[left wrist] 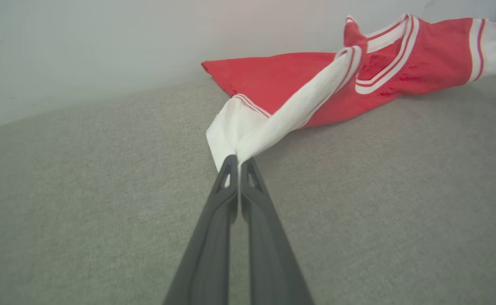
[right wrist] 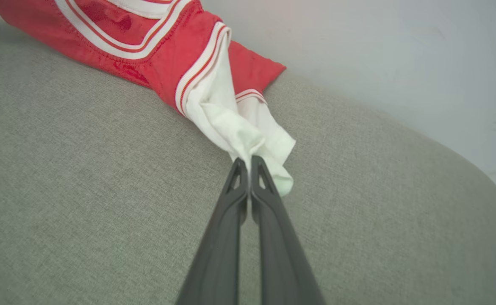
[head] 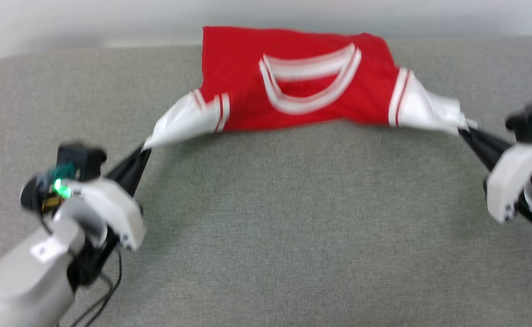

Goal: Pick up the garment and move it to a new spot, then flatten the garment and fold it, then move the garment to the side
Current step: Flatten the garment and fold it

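Garment [head: 293,86]: a red jersey with white sleeves. It is at the far edge of the grey cushion [head: 266,218], up against the pale wall [left wrist: 82,46], with the collar [head: 311,81] facing up.
Left gripper [head: 146,146]: its jaws are pinched tight on the tip of the left sleeve [head: 184,120]. The cloth runs taut from the fingertips to the shoulder stripe.
Right gripper [head: 462,131]: its jaws are clamped the same way on the bunched end of the right sleeve [head: 429,109].
Long axis: sleeve to sleeve, running across the robot's front. The red body extends away from it toward the wall.
Direction from the tools: the body lies between the two grippers and beyond them, so inward and farther out from each.
Nearer arm: neither, as each holds its own sleeve end. The left gripper sits slightly closer to the robot.
Slack: the sleeves are stretched, while the upper body is held up off the cushion with slight wrinkles. The hem is hard to make out in the blurred head view.
Step, as judged: flattening, by spreading the garment from the sleeves.
Next move calls for: an even pull from both arms along the sleeve axis, or toward the robot, kept level.
Risk: an uneven pull would likely skew the body or slip a sleeve tip free.
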